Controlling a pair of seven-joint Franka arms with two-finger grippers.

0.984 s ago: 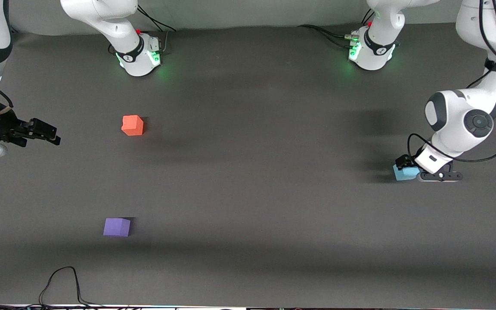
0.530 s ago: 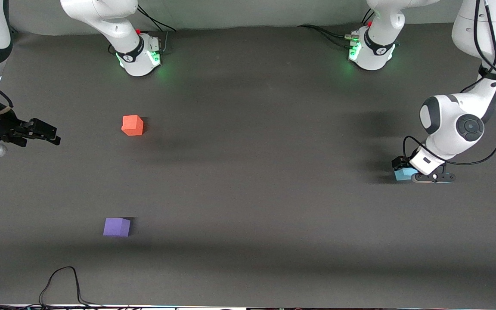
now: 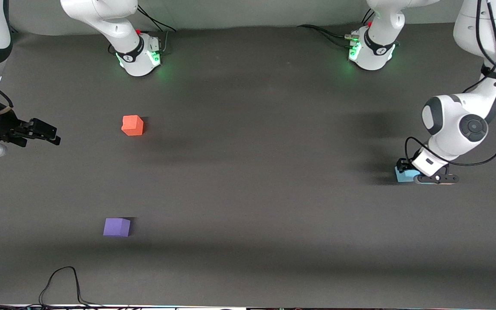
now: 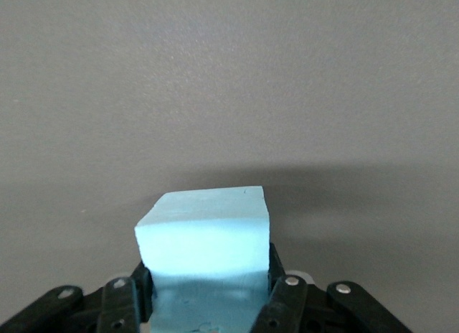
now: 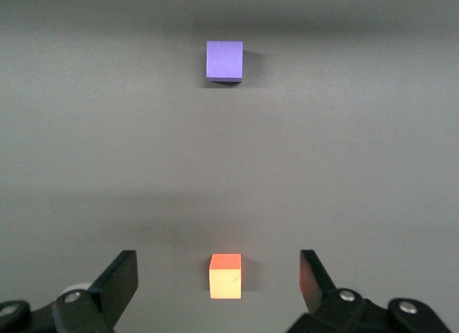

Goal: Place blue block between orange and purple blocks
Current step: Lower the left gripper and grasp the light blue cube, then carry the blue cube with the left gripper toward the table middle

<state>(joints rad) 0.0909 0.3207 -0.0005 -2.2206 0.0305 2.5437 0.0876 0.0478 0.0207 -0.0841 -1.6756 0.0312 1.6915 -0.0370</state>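
The blue block [image 3: 402, 176] sits on the dark table near the left arm's end. My left gripper [image 3: 408, 171] is down on it, with the fingers [image 4: 281, 290] pressed against its two sides; the block shows in the lower middle of the left wrist view [image 4: 204, 229]. The orange block [image 3: 132, 125] and the purple block [image 3: 116, 227] lie toward the right arm's end, the purple one nearer the front camera. My right gripper [image 3: 48, 134] is open and empty, waiting above that end's table edge. Its wrist view shows the orange block [image 5: 225, 275] and the purple block [image 5: 224, 61].
The two arm bases [image 3: 138, 56] [image 3: 370, 51] stand along the table's back edge. A black cable [image 3: 63, 280] loops on the table at the near edge, toward the right arm's end. A wide stretch of bare mat [image 3: 252, 172] lies between the blue block and the other two.
The left arm's wrist and elbow shifted a little over the blue block, which stays in about the same spot. The right arm has not moved.
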